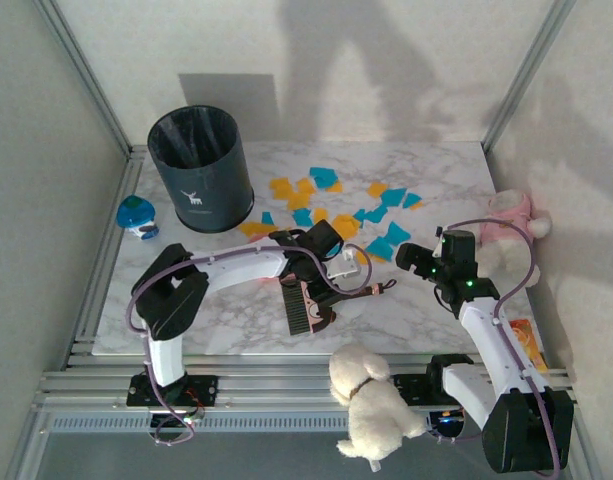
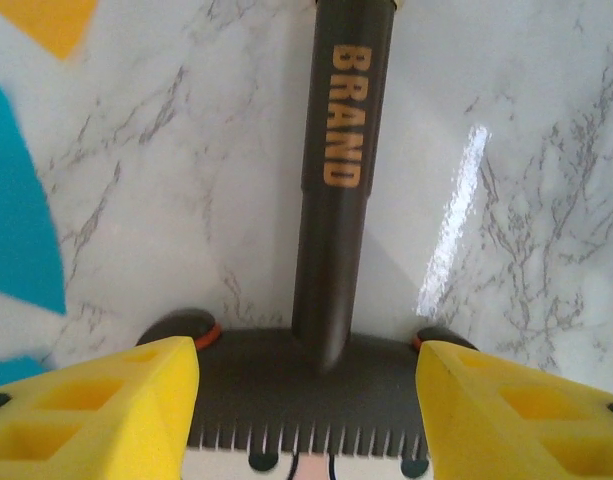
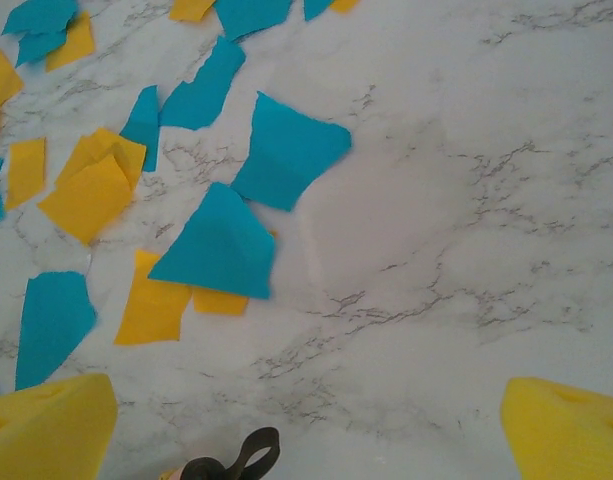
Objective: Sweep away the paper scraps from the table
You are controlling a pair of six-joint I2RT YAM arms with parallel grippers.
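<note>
Orange-yellow and teal paper scraps (image 1: 326,200) lie scattered over the far middle of the white marble table (image 1: 216,320). A dark hand brush (image 2: 331,375) with a face on its head lies on the marble. Its handle, marked BRAND (image 2: 344,115), points away from the wrist camera. My left gripper (image 2: 306,400) straddles the brush head, its yellow fingers (image 2: 116,405) still closing above it. My right gripper (image 3: 306,430) hangs open over bare marble with nothing between its fingers. Scraps (image 3: 221,245) lie ahead and to its left, and the brush's black loop (image 3: 236,462) lies just below it.
A dark bin (image 1: 201,170) stands at the back left, with a small blue-green round toy (image 1: 138,217) beside it. A pink-and-white soft toy (image 1: 511,225) sits at the right edge. A white plush dog (image 1: 371,400) lies on the rail between the arm bases.
</note>
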